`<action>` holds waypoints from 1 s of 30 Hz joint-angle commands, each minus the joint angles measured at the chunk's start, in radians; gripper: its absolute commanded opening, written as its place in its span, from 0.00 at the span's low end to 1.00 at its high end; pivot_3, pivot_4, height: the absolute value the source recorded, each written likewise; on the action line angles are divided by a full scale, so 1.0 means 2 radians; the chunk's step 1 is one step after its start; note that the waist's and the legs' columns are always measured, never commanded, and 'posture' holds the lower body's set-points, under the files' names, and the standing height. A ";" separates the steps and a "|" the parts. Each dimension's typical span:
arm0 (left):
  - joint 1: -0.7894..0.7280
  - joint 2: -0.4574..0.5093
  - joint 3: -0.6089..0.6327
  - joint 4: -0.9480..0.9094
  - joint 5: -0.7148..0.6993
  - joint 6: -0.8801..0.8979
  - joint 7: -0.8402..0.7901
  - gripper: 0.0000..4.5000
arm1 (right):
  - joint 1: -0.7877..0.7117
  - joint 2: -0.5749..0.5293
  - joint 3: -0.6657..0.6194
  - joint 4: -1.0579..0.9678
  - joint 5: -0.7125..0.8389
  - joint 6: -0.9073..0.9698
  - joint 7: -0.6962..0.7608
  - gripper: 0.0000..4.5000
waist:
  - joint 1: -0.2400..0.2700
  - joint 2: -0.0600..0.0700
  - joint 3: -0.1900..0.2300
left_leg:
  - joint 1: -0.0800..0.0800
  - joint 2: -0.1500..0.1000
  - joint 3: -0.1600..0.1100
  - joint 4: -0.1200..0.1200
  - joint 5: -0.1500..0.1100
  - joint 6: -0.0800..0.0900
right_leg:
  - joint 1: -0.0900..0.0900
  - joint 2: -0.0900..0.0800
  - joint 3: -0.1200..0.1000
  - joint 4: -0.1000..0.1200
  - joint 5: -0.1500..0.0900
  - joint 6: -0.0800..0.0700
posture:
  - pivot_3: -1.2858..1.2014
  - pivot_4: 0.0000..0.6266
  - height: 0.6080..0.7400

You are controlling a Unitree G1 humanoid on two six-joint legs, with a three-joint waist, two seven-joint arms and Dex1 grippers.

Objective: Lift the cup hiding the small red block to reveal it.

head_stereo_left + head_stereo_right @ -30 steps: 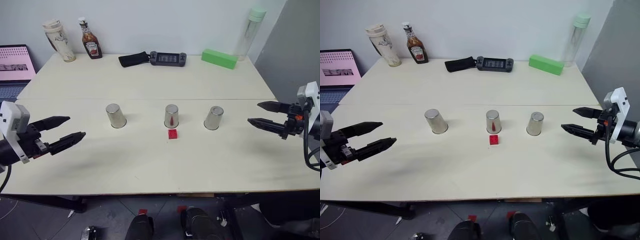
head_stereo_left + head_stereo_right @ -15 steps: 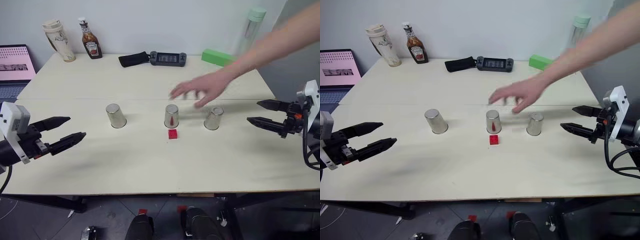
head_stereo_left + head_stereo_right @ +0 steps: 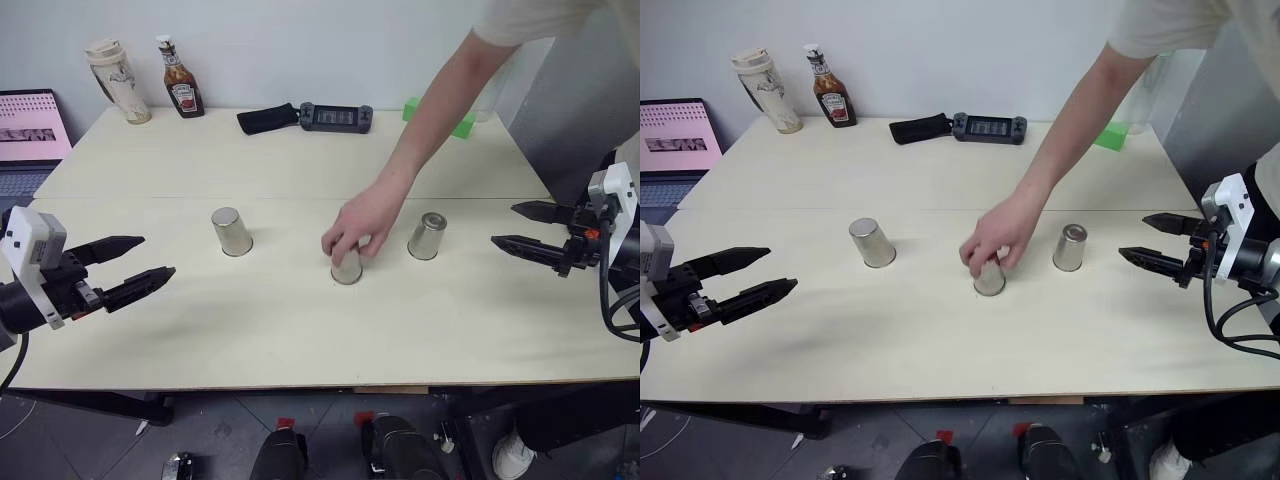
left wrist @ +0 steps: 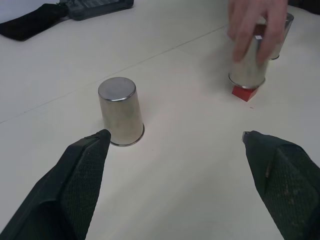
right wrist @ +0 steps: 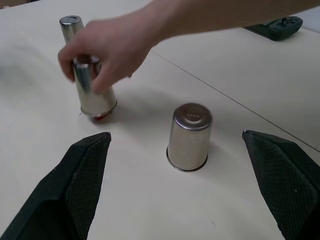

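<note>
A person's hand (image 3: 352,233) reaches in from the upper right of the frame and grips the middle cup (image 3: 347,268), one of three upside-down steel cups set in a row across the middle of the pale desk (image 3: 300,330). In the left wrist view the small red block (image 4: 244,92) peeks out at the base of that cup, touching its rim and partly covered by it. The left cup (image 3: 231,231) and the right cup (image 3: 427,235) stand on either side of the middle one, each well apart from it and untouched.

The left gripper (image 3: 132,270) hovers at the left edge of the frame over the desk, its two black fingers (image 4: 85,165) spread wide and holding nothing. The right gripper (image 3: 518,229) hangs at the right edge, just past the right cup, its fingers (image 5: 87,165) also wide apart and empty.

Along the far edge of the desk, in the upper part of the frame, stand a beige lidded mug (image 3: 117,80) and a ketchup bottle (image 3: 179,80), then a black pouch (image 3: 268,118) touching a game console (image 3: 335,116). A green box (image 3: 460,125) lies partly behind the person's arm. A laptop (image 3: 30,128) sits at the far left.
</note>
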 commanded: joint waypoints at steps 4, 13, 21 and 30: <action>0.002 0.003 0.007 -0.009 0.005 -0.012 -0.002 1.00 | -0.003 -0.002 -0.007 -0.007 -0.002 -0.007 -0.001 0.99 | 0.000 0.000 0.000 | 0.000 0.000 0.000 0.000 0.000 0.000 | 0.000 0.000 0.000 0.000 0.000 0.000 | 0.52 0.24 1.00; 0.001 0.003 0.001 -0.008 0.010 -0.013 -0.002 1.00 | -0.005 0.001 -0.006 -0.004 -0.009 -0.008 -0.003 0.99 | 0.000 0.000 0.000 | 0.000 0.000 0.000 0.000 0.000 0.000 | 0.000 0.000 0.000 0.000 0.000 0.000 | 0.52 0.24 1.00; 0.000 0.004 -0.001 -0.006 0.010 -0.013 -0.002 1.00 | -0.002 0.000 -0.005 -0.005 -0.010 -0.008 -0.005 0.99 | 0.000 0.000 0.000 | 0.000 0.000 0.000 0.000 0.000 0.000 | 0.000 0.000 0.000 0.000 0.000 0.000 | 0.52 0.24 1.00; 0.005 0.004 0.002 -0.007 0.014 -0.014 0.000 1.00 | -0.006 -0.001 -0.004 -0.003 -0.011 -0.008 -0.005 0.99 | 0.000 0.000 0.000 | 0.000 0.000 0.000 0.000 0.000 0.000 | 0.000 0.000 0.000 0.000 0.000 0.000 | 0.52 0.24 1.00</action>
